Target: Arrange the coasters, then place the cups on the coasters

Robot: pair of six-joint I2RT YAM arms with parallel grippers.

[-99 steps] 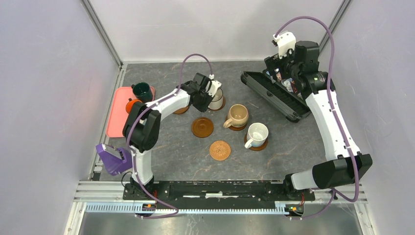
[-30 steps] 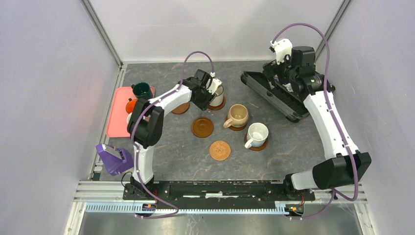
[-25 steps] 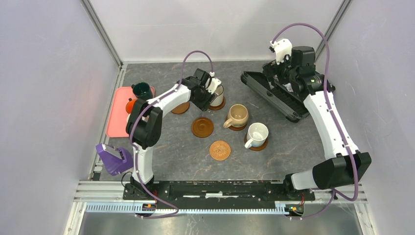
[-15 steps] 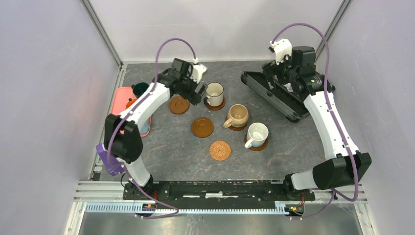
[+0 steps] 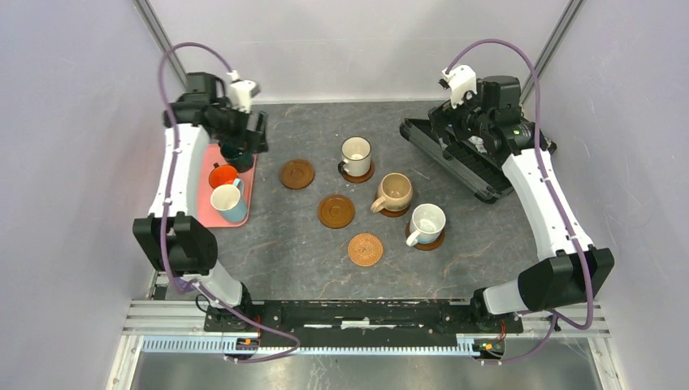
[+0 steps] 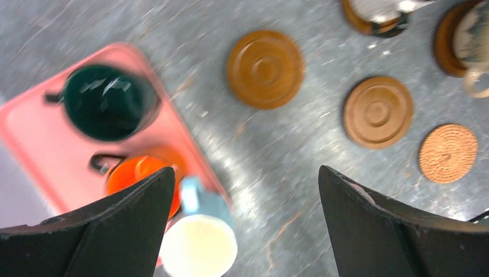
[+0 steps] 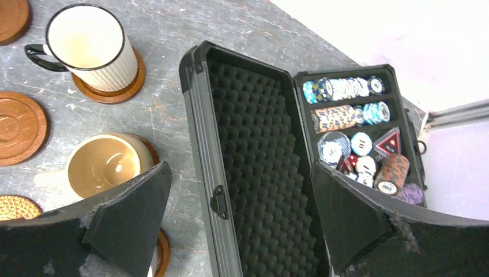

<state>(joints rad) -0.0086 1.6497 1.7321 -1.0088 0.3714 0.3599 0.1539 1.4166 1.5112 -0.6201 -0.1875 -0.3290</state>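
Note:
Three cups stand on coasters: the cream striped cup (image 5: 355,153), the beige cup (image 5: 396,190) and the white cup (image 5: 427,221). Two brown coasters (image 5: 297,173) (image 5: 335,210) and the woven coaster (image 5: 366,249) lie bare. The dark green cup (image 6: 106,101), orange cup (image 6: 138,173) and light blue cup (image 6: 199,245) stand on the pink tray (image 5: 193,191). My left gripper (image 5: 248,138) hangs open and empty above the tray's far end, by the green cup. My right gripper (image 7: 242,167) is open and empty over the open black case (image 7: 254,161).
The black case (image 5: 455,158) lies at the back right with poker chips (image 7: 352,109) in its far half. A purple object (image 5: 188,262) sits at the near left by the table edge. Pale walls close in the left, back and right sides.
My left gripper opened, let go of the cream striped cup on its coaster, and swung left to above the pink tray. The right arm has barely moved.

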